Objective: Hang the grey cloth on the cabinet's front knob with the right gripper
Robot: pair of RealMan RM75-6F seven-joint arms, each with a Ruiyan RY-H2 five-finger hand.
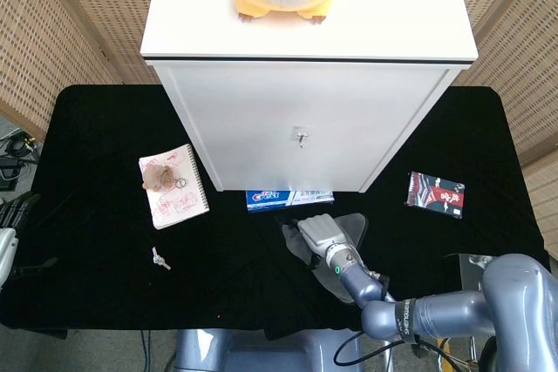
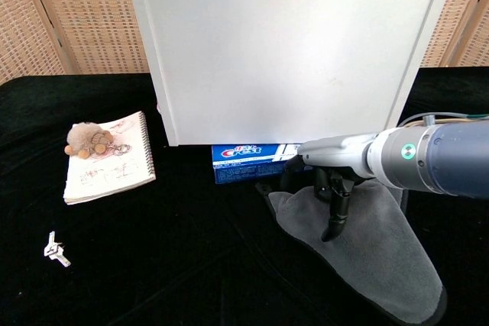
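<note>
Over the flat grey microfibre cloth [image 2: 367, 246], the right hand [image 2: 330, 181] points its loosely spread fingers [image 2: 335, 223] down, gripping nothing, so closing now may merely push it aside.

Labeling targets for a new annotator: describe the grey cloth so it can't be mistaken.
Start at the white cabinet; a blue toothpaste box lies at its base. The grey cloth lies flat on the black table just in front, under the right hand: the only soft, plain grey item there.

Grey cloth [image 2: 367, 253] lying flat, spread on black table before white cabinet [image 1: 305, 128]; small metal front knob [image 1: 301, 137] sitting bare.
</note>
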